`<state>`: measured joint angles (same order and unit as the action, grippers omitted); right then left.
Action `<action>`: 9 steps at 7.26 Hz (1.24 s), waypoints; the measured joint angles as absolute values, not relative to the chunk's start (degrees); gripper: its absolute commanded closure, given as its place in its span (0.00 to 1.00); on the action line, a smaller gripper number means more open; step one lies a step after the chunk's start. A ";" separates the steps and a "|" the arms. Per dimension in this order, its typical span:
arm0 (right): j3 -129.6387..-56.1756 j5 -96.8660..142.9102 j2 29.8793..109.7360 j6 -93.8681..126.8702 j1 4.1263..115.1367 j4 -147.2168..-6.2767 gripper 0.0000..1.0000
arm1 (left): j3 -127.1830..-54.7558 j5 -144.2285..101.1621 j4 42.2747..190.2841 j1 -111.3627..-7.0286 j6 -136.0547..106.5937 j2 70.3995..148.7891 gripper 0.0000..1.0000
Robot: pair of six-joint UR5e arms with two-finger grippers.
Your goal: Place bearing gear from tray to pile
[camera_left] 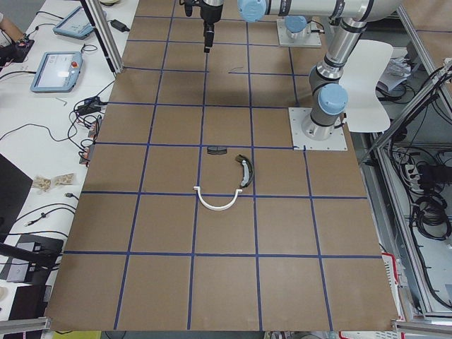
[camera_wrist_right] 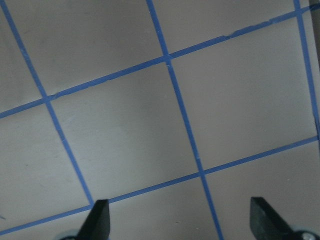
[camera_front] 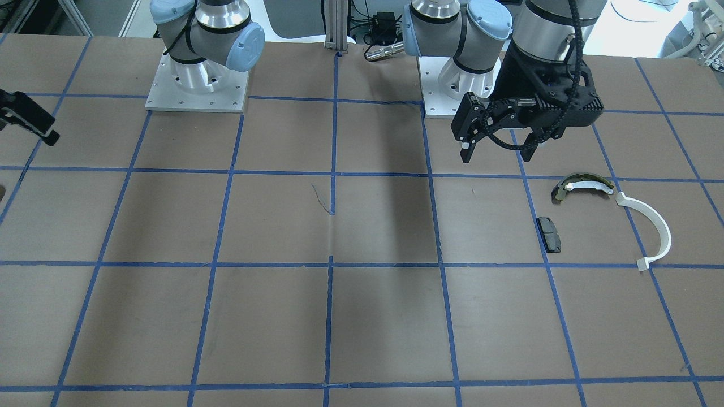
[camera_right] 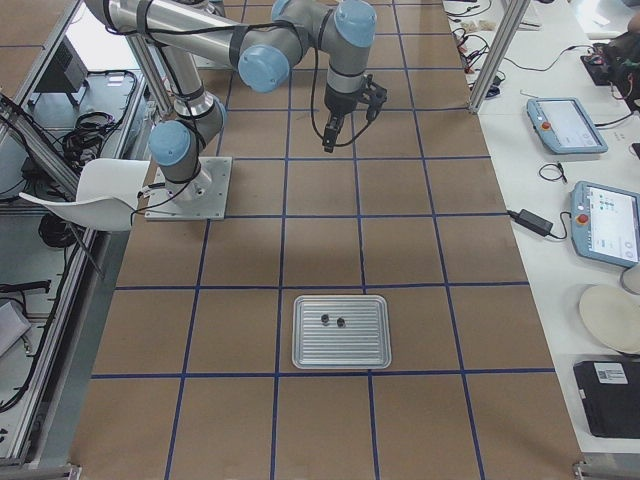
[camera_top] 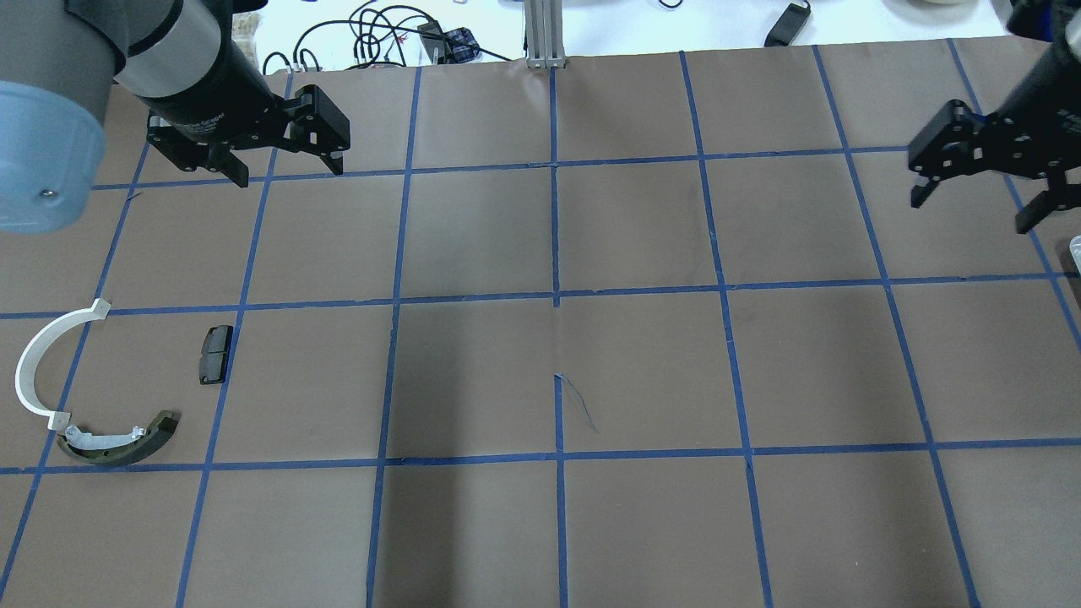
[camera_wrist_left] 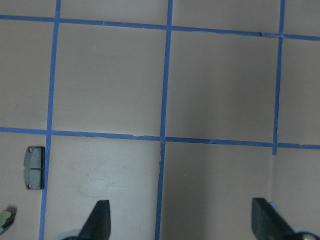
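A silver tray (camera_right: 345, 352) lies on the table in the exterior right view, with two small dark parts (camera_right: 333, 320) in it; I cannot tell which is the bearing gear. The pile is a white arc (camera_top: 35, 365), an olive-and-white shoe (camera_top: 118, 441) and a black pad (camera_top: 215, 353). My left gripper (camera_top: 289, 173) is open and empty, above the table beyond the pile. The pad also shows in the left wrist view (camera_wrist_left: 34, 168). My right gripper (camera_top: 971, 215) is open and empty, apart from the tray, which the right wrist view does not show.
The table is brown paper with a blue tape grid. A metal post (camera_top: 545, 34) and cables stand at the far edge. The two arm bases (camera_front: 197, 85) (camera_front: 452, 85) sit at the robot's side.
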<state>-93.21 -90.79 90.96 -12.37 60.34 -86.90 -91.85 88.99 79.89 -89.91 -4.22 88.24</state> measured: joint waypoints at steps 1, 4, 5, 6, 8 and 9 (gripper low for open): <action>-93.06 -91.07 88.83 -18.63 55.54 -88.59 0.00 | -91.84 88.97 79.89 -89.91 -4.22 88.24 0.00; -92.82 -92.58 83.07 -32.01 44.86 -96.02 0.00 | -91.85 88.95 79.89 -89.91 -4.16 88.24 0.00; -92.83 -93.54 80.07 -34.93 42.52 -100.53 0.00 | -91.84 88.95 79.89 -89.91 -4.14 88.24 0.00; -92.80 -94.37 77.10 -37.41 40.28 -104.54 0.00 | -91.84 88.95 79.89 -89.91 -4.14 88.24 0.00; -92.78 -94.83 71.63 -40.89 37.20 -111.01 0.00 | -91.84 88.99 79.89 -89.91 -4.13 88.24 0.00; -92.80 -94.85 68.41 -41.55 36.73 -114.78 0.04 | -91.84 88.97 79.89 -89.91 -4.13 88.24 0.00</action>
<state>-92.80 -94.85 68.41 -41.55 36.73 -114.78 -91.84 88.97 79.89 -89.91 -4.13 88.24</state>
